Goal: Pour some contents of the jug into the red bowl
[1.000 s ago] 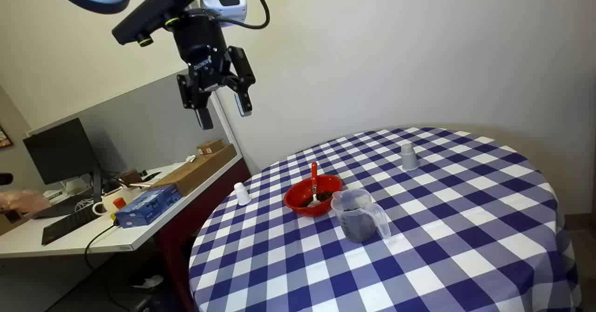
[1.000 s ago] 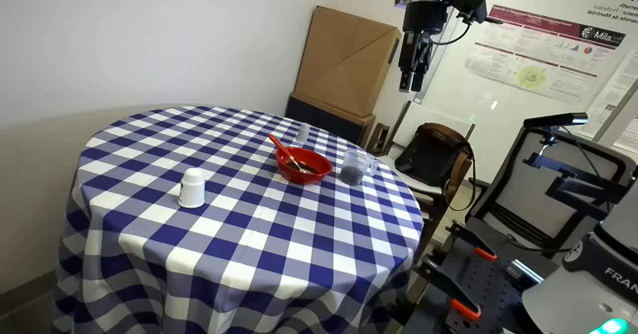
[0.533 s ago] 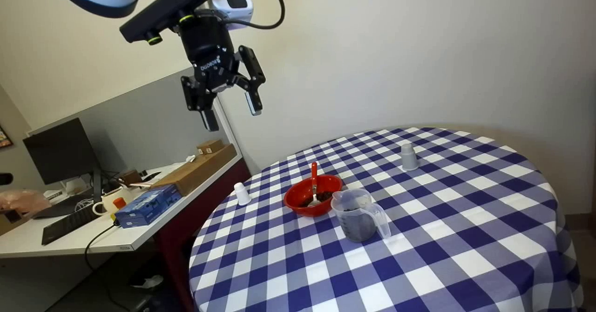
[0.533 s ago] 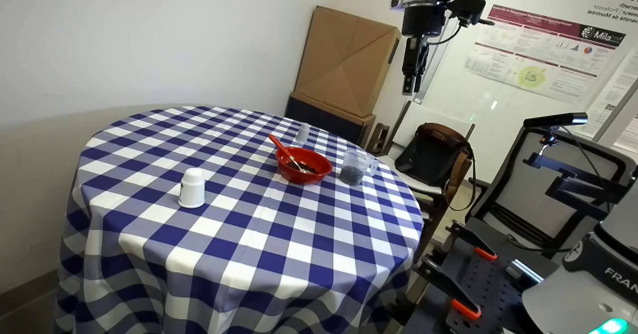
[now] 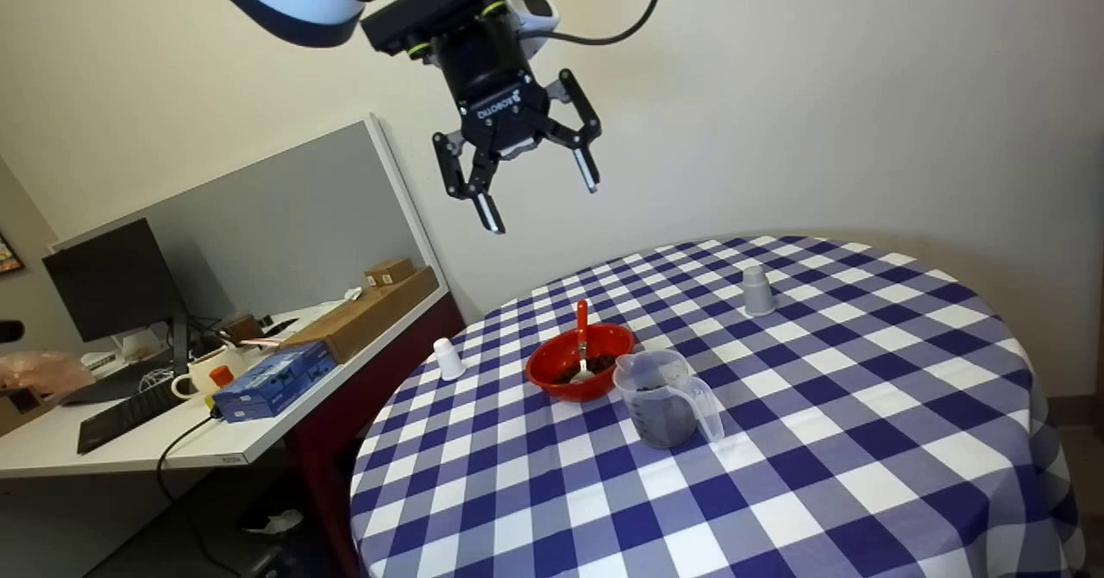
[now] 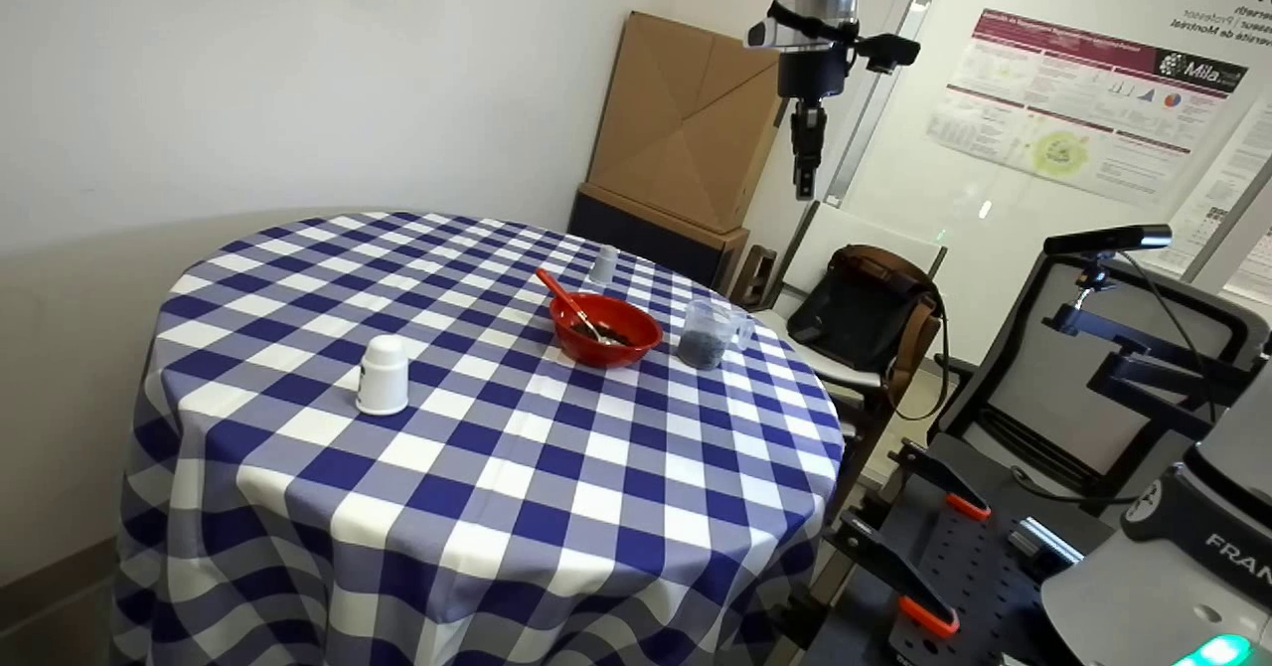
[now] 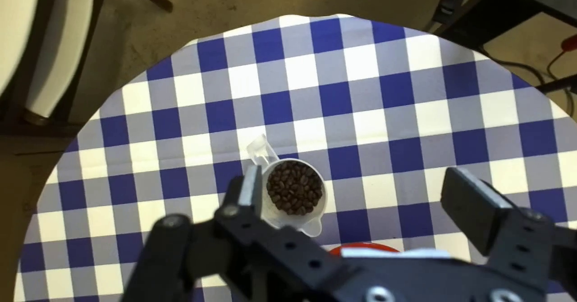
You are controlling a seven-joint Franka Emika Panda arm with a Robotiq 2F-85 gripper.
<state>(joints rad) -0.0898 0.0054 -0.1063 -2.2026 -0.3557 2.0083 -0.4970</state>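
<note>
With jaws standing wide apart, the gripper [image 5: 545, 209] is apparently preparing to grasp, needing to descend toward the jug [image 5: 661, 412] sitting well below them.

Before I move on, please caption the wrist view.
Open jaws above a checkered tablecloth, a jug of brown beans and a mostly hidden red bowl.
</note>
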